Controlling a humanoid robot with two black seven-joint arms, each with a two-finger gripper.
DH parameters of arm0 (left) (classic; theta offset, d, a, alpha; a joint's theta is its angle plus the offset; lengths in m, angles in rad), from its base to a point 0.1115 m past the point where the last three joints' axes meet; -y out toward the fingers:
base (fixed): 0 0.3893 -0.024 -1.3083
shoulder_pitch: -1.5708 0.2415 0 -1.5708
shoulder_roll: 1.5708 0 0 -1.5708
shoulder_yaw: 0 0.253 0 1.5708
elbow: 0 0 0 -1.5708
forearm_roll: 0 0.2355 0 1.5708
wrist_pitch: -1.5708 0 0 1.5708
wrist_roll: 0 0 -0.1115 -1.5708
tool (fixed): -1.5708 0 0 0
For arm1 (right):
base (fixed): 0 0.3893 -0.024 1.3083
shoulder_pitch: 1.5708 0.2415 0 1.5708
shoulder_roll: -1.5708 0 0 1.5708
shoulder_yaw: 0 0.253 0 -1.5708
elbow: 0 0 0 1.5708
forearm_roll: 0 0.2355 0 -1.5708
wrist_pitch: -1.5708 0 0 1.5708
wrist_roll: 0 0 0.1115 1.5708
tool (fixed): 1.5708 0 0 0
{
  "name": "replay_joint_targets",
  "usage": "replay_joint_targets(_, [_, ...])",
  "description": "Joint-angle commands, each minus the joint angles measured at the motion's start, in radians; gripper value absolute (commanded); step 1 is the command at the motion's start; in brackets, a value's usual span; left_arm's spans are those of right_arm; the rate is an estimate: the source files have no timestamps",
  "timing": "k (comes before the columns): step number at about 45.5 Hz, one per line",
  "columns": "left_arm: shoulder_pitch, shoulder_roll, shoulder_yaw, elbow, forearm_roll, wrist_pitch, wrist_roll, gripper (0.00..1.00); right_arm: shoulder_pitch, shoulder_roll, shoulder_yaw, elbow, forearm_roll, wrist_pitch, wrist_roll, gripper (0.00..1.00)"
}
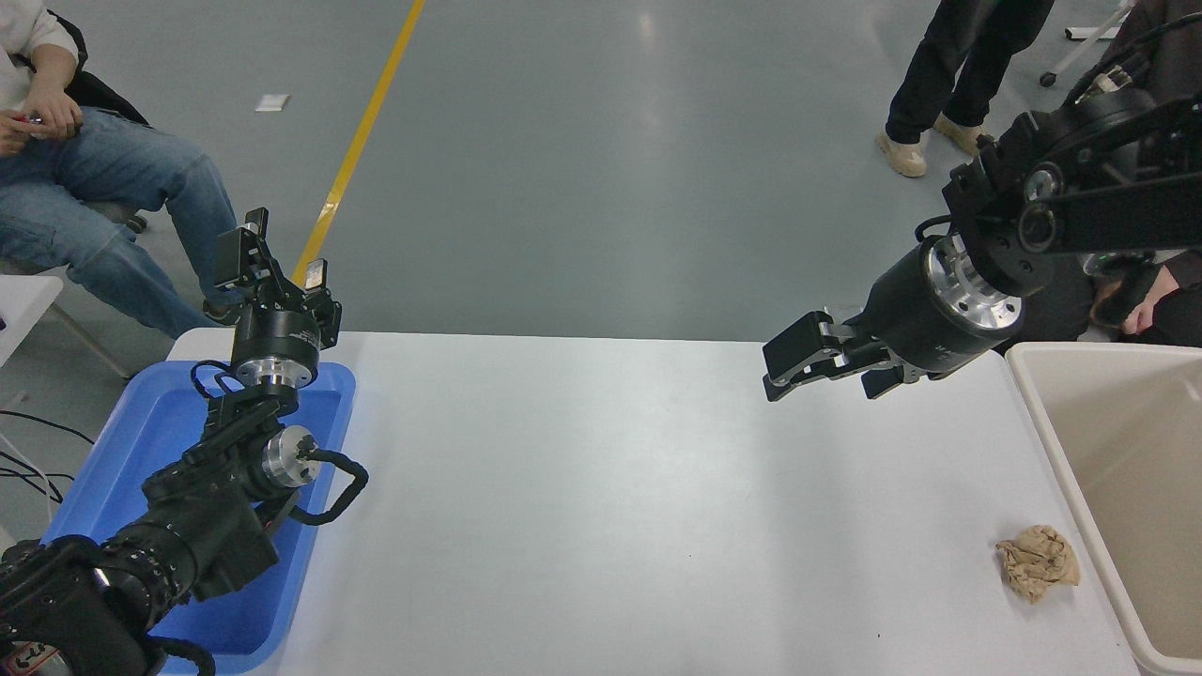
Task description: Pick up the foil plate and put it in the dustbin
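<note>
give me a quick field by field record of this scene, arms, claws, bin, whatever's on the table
left arm: parked at the lower left over the blue tray
left claw: open, empty, pointing away from the camera
right arm: reaches in from the right edge above the table's far right part
right claw: open, empty
dustbin: beige, at the table's right end; what shows of its inside is empty
foil plate: not visible
other item: crumpled brown paper ball on the table beside the dustbin
people: one seated far left, others standing far right
</note>
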State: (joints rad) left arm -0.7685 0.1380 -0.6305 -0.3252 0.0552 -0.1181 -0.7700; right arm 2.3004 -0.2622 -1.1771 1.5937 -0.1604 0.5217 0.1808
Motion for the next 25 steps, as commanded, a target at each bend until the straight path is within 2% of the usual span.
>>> replay_joint_targets(1, [0.000, 0.000, 0.000, 0.000, 0.000, 0.000, 0.000, 1.00, 0.031, 0.049, -0.001, -0.011, 0.012, 0.031, -0.011, 1.00])
replay_joint_targets(10, [0.000, 0.000, 0.000, 0.000, 0.000, 0.000, 0.000, 1.00, 0.011, 0.138, -0.026, -0.092, 0.025, 0.000, -0.011, 1.00])
replay_joint_targets(25, [0.002, 0.000, 0.000, 0.000, 0.000, 0.000, 0.000, 1.00, 0.027, 0.172, -0.096, -0.120, 0.070, 0.061, -0.001, 1.00])
